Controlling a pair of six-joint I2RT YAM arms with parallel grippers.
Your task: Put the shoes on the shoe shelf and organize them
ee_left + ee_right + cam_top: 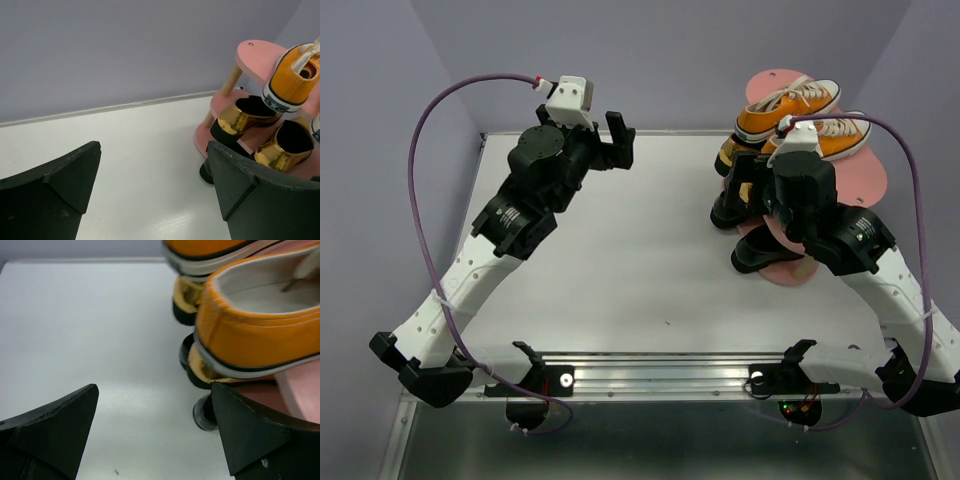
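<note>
Both grippers stand wide open and hold nothing. The left gripper (617, 140) hangs over the back of the tabletop (640, 260), left of centre, while the right gripper (154, 387) hovers just beside the pink shoe shelf (872, 182) at the far right. Orange sneakers (790, 105) sit on its top board, gold loafers (240, 117) on the middle one, and black dress shoes (760, 255) at the bottom.

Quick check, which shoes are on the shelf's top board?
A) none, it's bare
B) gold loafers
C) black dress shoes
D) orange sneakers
D: the orange sneakers lie side by side on the top board of the shoe shelf, while the gold loafers sit one board lower.
</note>
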